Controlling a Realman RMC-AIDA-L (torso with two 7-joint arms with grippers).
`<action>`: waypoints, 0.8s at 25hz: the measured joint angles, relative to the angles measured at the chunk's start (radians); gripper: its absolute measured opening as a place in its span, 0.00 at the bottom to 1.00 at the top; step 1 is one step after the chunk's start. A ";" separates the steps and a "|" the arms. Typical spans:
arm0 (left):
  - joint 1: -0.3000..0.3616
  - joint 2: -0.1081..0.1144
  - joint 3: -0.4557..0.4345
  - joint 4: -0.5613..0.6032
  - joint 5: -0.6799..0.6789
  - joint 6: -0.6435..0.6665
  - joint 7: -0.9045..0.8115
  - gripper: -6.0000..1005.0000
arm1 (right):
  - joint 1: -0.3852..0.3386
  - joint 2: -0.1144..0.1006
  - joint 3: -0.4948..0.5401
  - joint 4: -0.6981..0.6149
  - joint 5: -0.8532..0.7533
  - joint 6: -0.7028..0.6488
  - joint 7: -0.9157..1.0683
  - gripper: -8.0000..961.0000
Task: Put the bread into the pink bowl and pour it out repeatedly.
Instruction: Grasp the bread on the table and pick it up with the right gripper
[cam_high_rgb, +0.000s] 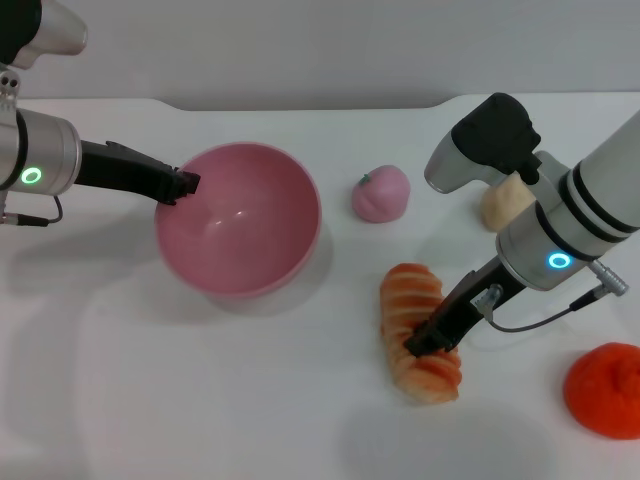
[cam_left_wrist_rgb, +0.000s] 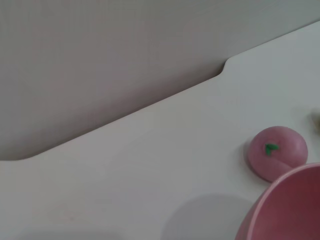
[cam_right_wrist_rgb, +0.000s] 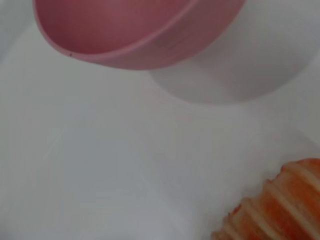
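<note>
On the white table (cam_high_rgb: 120, 400), under the right gripper's fingertips: the bread (cam_high_rgb: 420, 330), an orange-red ridged loaf with cream stripes, lying flat with its long axis running toward and away from the robot. The right gripper (cam_high_rgb: 432, 340) reaches down onto the loaf's middle, dark fingers touching its top; whether they are clamped on it or only resting there cannot be told. In the right wrist view one striped end of the loaf shows, with the bowl beyond it.

Left of those fingers, apart from the loaf: the pink bowl (cam_high_rgb: 238, 220), upright and with nothing inside. The left gripper (cam_high_rgb: 185, 184) sits at the bowl's left rim, its fingers closed over that edge. In the left wrist view only an arc of the rim shows.

Just past the bowl's right side, beyond the right gripper's fingers: a small pink peach (cam_high_rgb: 381, 193) with a green leaf mark.

Behind the right arm, partly hidden: a pale beige lump (cam_high_rgb: 505, 203).

To the right of the right gripper's fingers, near the table's edge: an orange crinkly blob (cam_high_rgb: 605, 390)
</note>
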 joint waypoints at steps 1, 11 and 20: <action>0.000 0.000 0.000 0.000 0.000 0.000 0.000 0.05 | 0.000 0.000 0.000 -0.002 0.000 0.000 0.000 0.22; 0.000 0.000 0.000 0.000 0.000 0.000 0.000 0.05 | 0.000 0.000 -0.005 -0.003 0.005 -0.001 0.000 0.17; 0.000 0.000 0.000 0.004 0.000 0.005 0.000 0.05 | -0.002 0.000 -0.005 -0.009 0.008 -0.001 0.000 0.10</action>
